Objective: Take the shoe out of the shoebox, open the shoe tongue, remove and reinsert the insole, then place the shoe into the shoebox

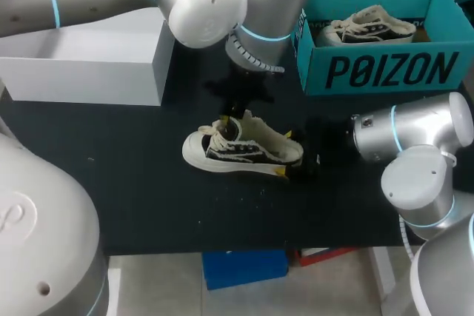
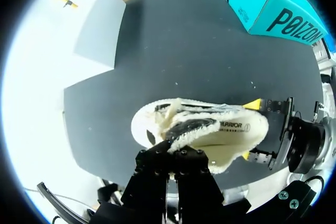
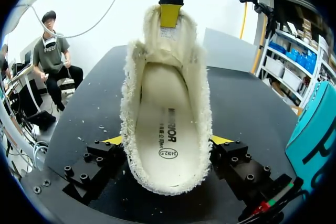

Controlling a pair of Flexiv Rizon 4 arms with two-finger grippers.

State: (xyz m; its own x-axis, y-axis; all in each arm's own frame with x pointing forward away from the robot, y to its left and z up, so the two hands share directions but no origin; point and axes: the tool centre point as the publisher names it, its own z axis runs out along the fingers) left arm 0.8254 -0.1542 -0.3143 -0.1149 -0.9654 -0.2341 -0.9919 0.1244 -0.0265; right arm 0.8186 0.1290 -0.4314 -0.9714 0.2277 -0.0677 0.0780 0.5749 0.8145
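From above, left gripper (image 2: 176, 153) pinches the tongue (image 3: 169, 43); right gripper (image 3: 167, 141) clamps the shoe (image 1: 241, 152).

In its view, the left hand's (image 2: 172, 151) fingers hide part of the shoe.

Big black lettering runs across the shoebox (image 1: 385, 51) front wall. Small dark print marks the insole (image 3: 166, 103) inside the shoe (image 1: 241, 151).

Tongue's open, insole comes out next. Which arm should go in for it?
Left, probably. The left gripper sits above the shoe, pinching its tongue, while the right gripper clamps its heel from both sides, steadying it. The insole lies exposed.
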